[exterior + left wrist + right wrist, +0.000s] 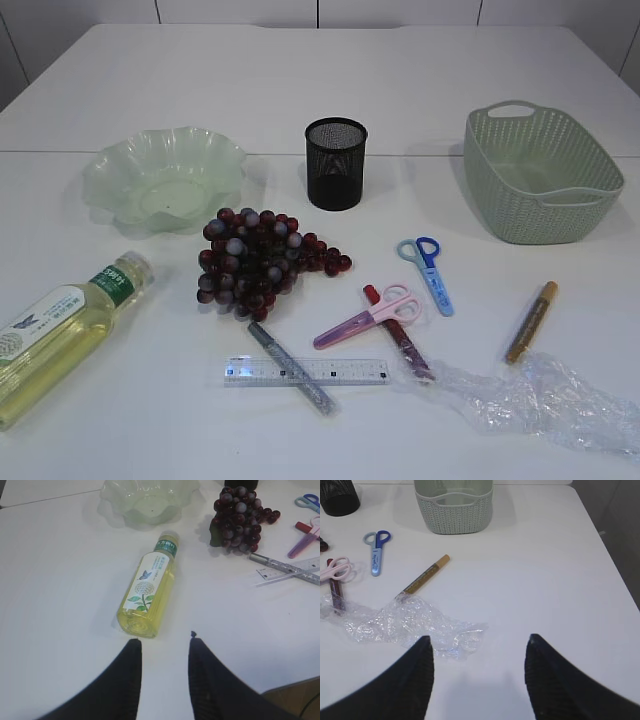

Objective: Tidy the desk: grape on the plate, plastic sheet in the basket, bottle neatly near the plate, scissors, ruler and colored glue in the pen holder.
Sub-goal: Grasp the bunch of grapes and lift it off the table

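While both end effectors (left [164, 642], right [479, 642]) hang spread, plastic sheet [545, 400] lies on the table.

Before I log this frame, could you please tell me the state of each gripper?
Left gripper: open, holding nothing, above the table near the bottle.
Right gripper: open, holding nothing, near the plastic sheet.

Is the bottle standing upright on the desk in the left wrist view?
No, the bottle lies on its side on the white desk, with its cap pointing towards the plate.
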### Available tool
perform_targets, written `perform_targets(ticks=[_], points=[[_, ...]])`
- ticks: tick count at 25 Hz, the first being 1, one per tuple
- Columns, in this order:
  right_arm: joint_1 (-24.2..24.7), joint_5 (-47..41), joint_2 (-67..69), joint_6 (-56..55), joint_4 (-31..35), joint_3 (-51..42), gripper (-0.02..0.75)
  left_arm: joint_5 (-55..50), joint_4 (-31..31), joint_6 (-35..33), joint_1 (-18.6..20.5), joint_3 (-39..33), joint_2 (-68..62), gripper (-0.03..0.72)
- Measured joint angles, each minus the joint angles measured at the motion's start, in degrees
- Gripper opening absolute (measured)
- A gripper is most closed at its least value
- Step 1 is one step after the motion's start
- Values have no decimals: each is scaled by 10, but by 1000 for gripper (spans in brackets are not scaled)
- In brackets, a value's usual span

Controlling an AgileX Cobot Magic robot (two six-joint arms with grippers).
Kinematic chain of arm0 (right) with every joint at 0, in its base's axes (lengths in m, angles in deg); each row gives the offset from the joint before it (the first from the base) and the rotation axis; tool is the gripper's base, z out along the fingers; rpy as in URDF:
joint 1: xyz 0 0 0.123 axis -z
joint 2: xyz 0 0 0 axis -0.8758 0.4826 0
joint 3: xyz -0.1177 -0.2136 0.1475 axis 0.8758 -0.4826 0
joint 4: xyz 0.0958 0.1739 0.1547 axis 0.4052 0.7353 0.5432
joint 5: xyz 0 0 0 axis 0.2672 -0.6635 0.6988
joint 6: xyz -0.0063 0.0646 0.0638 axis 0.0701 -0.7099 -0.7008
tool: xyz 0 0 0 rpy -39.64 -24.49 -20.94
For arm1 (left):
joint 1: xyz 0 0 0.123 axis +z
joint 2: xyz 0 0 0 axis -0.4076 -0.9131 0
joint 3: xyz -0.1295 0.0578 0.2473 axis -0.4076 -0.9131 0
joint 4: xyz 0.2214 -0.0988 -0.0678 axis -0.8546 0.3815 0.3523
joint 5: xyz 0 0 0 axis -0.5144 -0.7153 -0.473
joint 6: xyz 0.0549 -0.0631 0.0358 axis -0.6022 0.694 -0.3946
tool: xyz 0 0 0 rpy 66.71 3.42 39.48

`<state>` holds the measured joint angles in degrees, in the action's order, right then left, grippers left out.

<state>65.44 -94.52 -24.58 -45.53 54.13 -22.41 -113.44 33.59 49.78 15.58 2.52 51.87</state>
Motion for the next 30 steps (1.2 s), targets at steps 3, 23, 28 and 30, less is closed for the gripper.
perform_targets(ticks=[3,23,28,30], points=[[0,0,0,0,0,0,439,0,0,0,0,0,0,235],[0,0,43,-22,48,0,441,-69,7,23,0,49,-86,542],[0,7,47,-23,50,0,441,-78,40,24,0,95,-163,548],[0,15,48,-24,59,3,441,-80,49,21,0,118,-203,549]])
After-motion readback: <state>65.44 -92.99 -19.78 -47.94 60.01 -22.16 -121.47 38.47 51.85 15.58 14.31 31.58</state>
